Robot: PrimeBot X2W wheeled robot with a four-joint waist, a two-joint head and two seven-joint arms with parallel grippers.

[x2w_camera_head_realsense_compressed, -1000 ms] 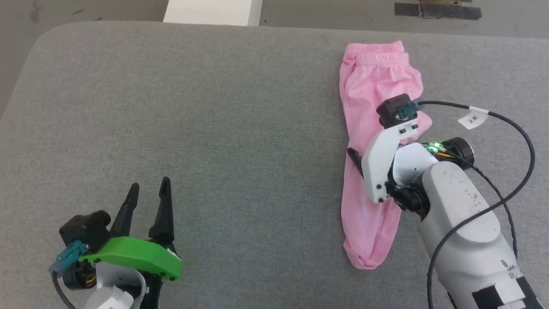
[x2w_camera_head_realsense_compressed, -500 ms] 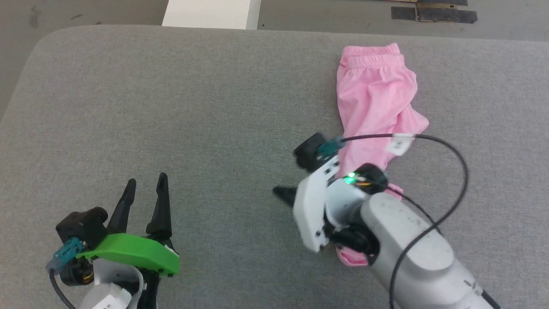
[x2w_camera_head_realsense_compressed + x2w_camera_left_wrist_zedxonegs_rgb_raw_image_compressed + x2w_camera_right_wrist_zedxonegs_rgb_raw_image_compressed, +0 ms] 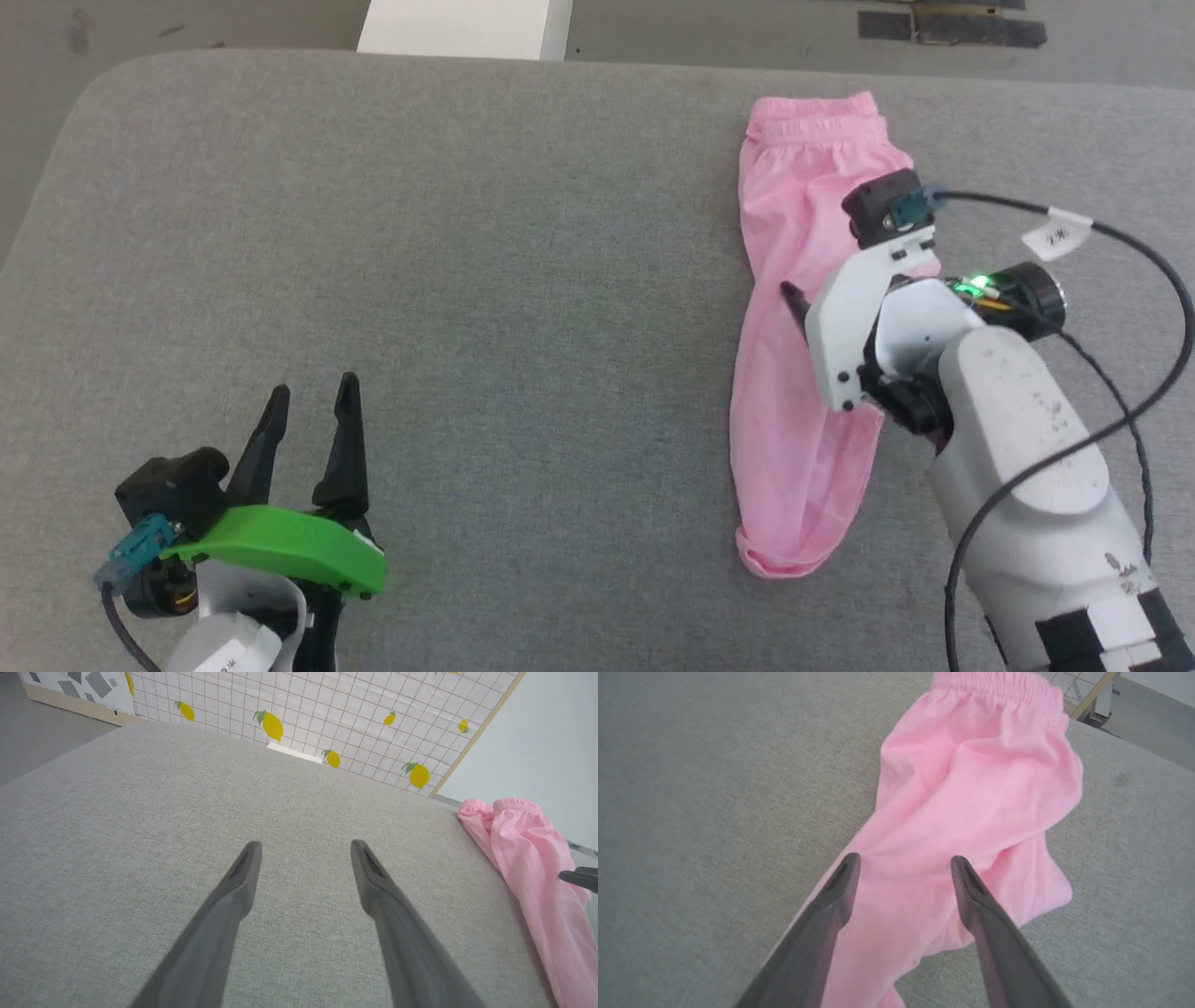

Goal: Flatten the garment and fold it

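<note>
Just above the garment (image 3: 971, 788), right gripper (image 3: 904, 861) gapes empty; left gripper (image 3: 306, 843) gapes over open cushion (image 3: 140, 788).

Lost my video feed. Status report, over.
Left gripper open, aside. Right gripper open above garment, holding nothing. Garment stretched lengthwise, wrinkled. No obstruction seen.

Garment (image 3: 780, 401): light pink, thin soft cloth, plain. Lies flat-ish on grey table (image 3: 467, 280), right half, as long narrow strip running from far edge toward near edge. Gathered elastic band at far end, close to table's far edge. Near end rounded, doubled over. Cloth wrinkled; loose flap bulges out on right side around mid-length. Not folded neatly.
</note>
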